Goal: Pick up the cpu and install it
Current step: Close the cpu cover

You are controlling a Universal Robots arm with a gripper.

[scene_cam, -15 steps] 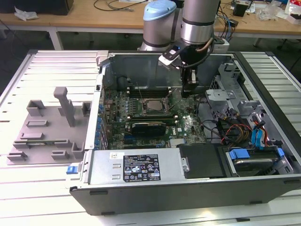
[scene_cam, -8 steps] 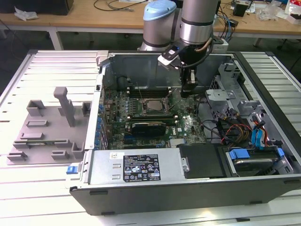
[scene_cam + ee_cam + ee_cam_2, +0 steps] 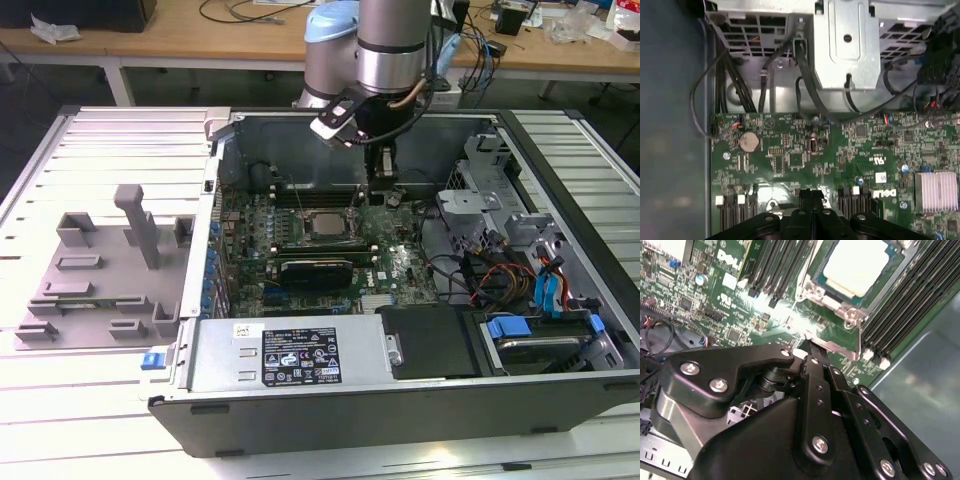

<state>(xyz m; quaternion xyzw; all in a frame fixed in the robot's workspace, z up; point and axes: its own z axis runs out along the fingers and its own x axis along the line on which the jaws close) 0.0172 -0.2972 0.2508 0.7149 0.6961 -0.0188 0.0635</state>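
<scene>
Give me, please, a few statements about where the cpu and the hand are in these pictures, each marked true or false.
1. The cpu lies in the socket on the motherboard. True.
2. The hand is gripping the cpu. False: its fingers are shut together with nothing between them, and the cpu lies apart from them in the socket.
3. The grey fixture sits outside the computer case, on the exterior view's left. True.
4. The hand hangs over the grey fixture. False: it is inside the open case, low over the motherboard beside the socket.
</scene>
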